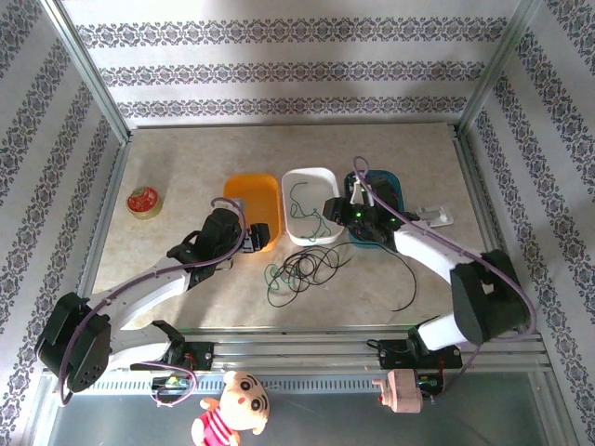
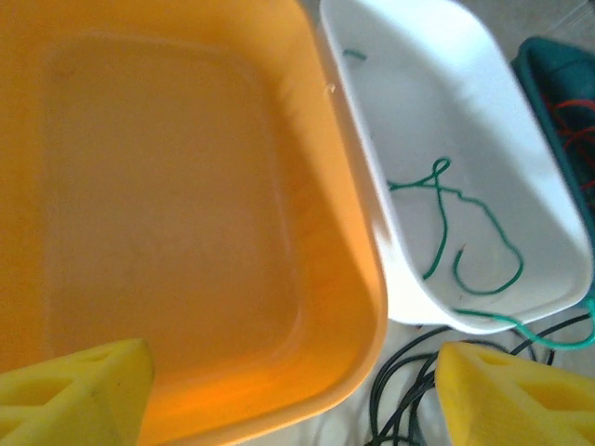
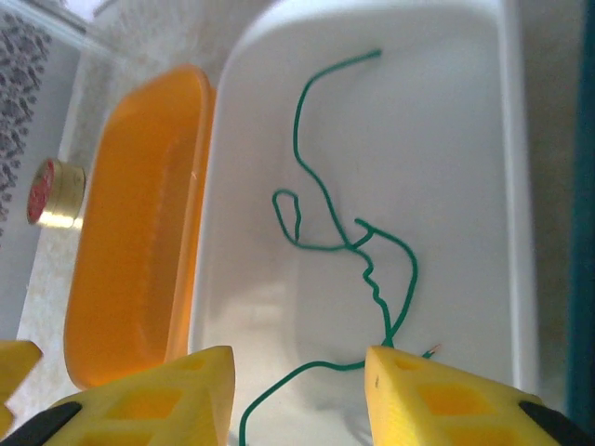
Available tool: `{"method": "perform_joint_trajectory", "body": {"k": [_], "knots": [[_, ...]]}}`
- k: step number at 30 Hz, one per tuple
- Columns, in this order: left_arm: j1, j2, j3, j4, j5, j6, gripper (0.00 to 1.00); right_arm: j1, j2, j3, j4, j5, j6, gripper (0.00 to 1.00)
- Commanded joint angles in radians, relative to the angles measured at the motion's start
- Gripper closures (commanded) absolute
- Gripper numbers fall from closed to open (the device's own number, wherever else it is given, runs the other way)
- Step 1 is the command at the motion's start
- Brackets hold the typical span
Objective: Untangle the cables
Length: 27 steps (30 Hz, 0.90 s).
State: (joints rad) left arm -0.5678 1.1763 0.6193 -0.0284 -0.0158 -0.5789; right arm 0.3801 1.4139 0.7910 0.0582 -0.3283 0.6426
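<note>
The table [image 1: 186,149] carries three trays side by side near its centre: orange tray [image 1: 251,190] on the left, white tray [image 1: 311,177] in the middle, teal tray [image 1: 395,186] on the right. The left arm [image 1: 149,288] reaches to the near edge of the orange tray. The right arm [image 1: 437,251] reaches across the teal tray to the right side of the white tray. The left gripper [image 2: 297,400] hangs over the orange tray's near rim, fingers wide apart and holding nothing. The right gripper [image 3: 297,400] hangs over the white tray, fingers apart. A green cable [image 3: 297,130] lies looped on the white tray's floor, and its near end lies below the right fingers [image 3: 177,390]. The black cables [image 1: 307,268] lie in a tangle on the table just in front of the white tray, with one strand [image 1: 409,279] trailing to the right. A red cable [image 2: 572,121] lies in the teal tray. A round tin [image 1: 143,202] stands well apart at the table's left.
</note>
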Motion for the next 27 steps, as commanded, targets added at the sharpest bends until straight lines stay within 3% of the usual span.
{"method": "perform_joint_trajectory", "body": {"k": [1, 10, 18, 27], "knots": [[-0.018, -0.017, -0.020, -0.109, 0.007, 0.027, 0.21, 0.005, -0.088, -0.039, -0.025, 0.092, -0.030, 0.59], [-0.083, 0.096, -0.021, -0.164, 0.132, 0.031, 0.21, -0.003, -0.129, -0.063, -0.072, 0.117, -0.040, 0.59], [-0.143, 0.198, -0.020, -0.186, 0.112, 0.009, 0.24, -0.013, -0.107, -0.020, -0.104, 0.120, -0.049, 0.59], [-0.145, 0.168, 0.024, -0.245, 0.048, 0.042, 0.25, -0.015, -0.110, -0.024, -0.105, 0.103, -0.055, 0.59]]}}
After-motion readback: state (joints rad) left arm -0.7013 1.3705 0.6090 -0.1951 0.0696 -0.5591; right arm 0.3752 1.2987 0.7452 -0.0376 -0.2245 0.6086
